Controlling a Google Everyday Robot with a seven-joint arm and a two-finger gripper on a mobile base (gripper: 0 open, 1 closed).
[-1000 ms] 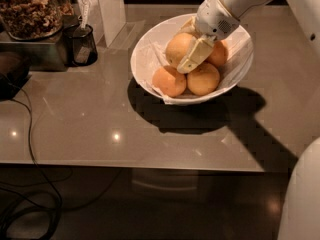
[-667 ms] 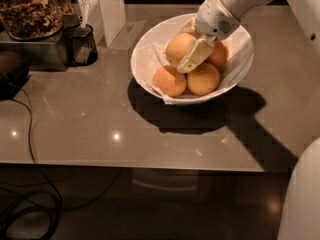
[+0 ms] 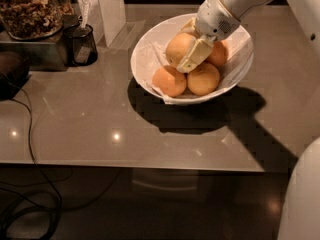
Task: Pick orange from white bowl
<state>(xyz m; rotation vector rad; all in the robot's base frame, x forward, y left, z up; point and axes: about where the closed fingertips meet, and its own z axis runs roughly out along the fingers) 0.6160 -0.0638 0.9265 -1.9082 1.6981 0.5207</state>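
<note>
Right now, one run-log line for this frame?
phase: at grasp | gripper: inside wide white paper-lined bowl, on large pale orange | orange: in bowl, not lifted

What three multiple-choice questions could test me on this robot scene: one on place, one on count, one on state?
1. Where is the gripper? A down by the floor; B at the orange in the white bowl; C touching a wall.
2. How many fruits are in the bowl? A two; B four; C six.
3. The bowl is: A upright; B overturned; C broken.

Answers:
1 B, the gripper sits against the orange inside the bowl.
2 B, that orange plus three smaller oranges.
3 A, it stands open side up on the table.
</note>
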